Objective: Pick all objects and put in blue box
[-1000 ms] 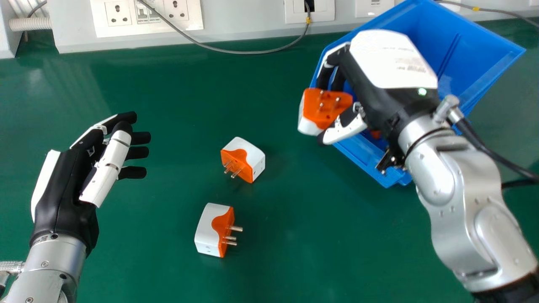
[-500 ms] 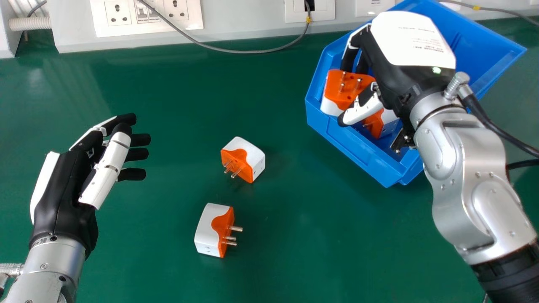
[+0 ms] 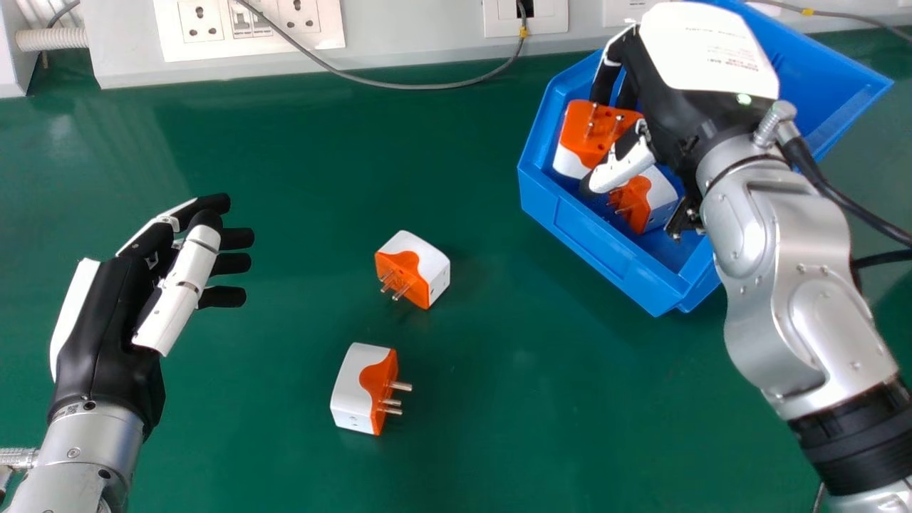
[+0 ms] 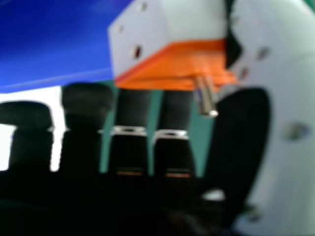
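We see the plug in hand [image 3: 595, 132], white with an orange face, at the near-left end of the blue box [image 3: 605, 246], within its rim as we look down from the head view. Its orange face and metal pins are turned up toward us, and we cannot tell whether it touches the floor of the box. Our right hand [image 3: 680, 89] has it pinched, the thumb bent in against one side and the fingers partly curled at the other, so the hand is closed only as far as the plug lets it. In the right hand view we find the plug between thumb and fingers, a pin sticking out past the orange part. Just beside it, in the box, sits a second plug [image 3: 659, 196], tilted, partly behind our thumb. On the green table [image 3: 463, 178], well apart from the box, we have two more: the upper plug [image 3: 427, 267], its pins toward the lower left, and the lower plug [image 3: 353, 388], on its side with its pins toward the right. Farther left we hold our left hand [image 3: 114, 320] with relaxed, fairly straight fingers and nothing in it. Along the back, a grey cable [image 3: 434, 87] hangs in a curve below the wall sockets [image 3: 249, 43].
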`<state>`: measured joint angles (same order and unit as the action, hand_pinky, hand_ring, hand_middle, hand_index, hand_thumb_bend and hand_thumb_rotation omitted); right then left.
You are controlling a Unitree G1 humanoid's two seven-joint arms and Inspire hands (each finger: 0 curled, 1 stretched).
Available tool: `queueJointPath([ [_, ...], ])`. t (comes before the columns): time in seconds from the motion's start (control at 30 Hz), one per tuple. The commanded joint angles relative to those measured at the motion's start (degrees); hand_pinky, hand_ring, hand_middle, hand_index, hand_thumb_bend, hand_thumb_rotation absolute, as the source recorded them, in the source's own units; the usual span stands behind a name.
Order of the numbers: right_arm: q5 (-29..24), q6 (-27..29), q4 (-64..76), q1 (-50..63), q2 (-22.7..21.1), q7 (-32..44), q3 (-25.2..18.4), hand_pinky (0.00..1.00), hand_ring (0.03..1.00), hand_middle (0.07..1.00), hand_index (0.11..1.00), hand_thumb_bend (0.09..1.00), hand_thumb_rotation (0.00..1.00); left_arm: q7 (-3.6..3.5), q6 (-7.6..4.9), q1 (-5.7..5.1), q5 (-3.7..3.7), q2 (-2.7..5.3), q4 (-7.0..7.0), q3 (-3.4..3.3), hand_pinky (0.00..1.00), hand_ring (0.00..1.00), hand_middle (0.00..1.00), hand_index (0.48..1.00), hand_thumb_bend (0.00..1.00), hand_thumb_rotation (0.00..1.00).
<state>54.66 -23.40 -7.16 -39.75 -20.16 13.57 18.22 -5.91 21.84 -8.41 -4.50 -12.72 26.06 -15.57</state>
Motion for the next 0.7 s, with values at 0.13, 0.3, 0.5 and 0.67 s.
queueJointPath([
  [0.13, 0.1, 0.2, -2.0, -3.6, -0.1, -2.8, 0.0, 0.09, 0.135, 0.378, 0.482, 0.505, 0.0, 0.41, -0.45, -0.05, 0.41, -0.54, 1.63, -0.27, 0.62, 0.71, 0.72, 0.793, 0.26, 0.69],
  [0.3, -0.7, 0.6, -4.6, -4.2, 0.0, -4.2, 0.1, 0.09, 0.136, 0.379, 0.48, 0.506, 0.0, 0.48, -0.44, 0.03, 0.47, -0.55, 1.61, -0.15, 0.61, 0.71, 0.72, 0.792, 0.26, 0.69],
  [0.5, -1.8, 1.0, -8.1, -5.1, 0.2, -5.8, 0.2, 0.07, 0.123, 0.394, 0.473, 0.511, 0.0, 0.57, -0.23, 0.11, 0.47, -0.45, 1.72, 0.03, 0.61, 0.71, 0.72, 0.792, 0.26, 0.69],
  [0.67, -2.5, 0.3, -10.7, -6.3, 0.7, -6.7, 0.5, 0.07, 0.117, 0.398, 0.47, 0.512, 0.0, 0.78, 0.48, 0.14, 0.33, -0.26, 2.39, 0.23, 0.61, 0.71, 0.72, 0.792, 0.26, 0.69],
])
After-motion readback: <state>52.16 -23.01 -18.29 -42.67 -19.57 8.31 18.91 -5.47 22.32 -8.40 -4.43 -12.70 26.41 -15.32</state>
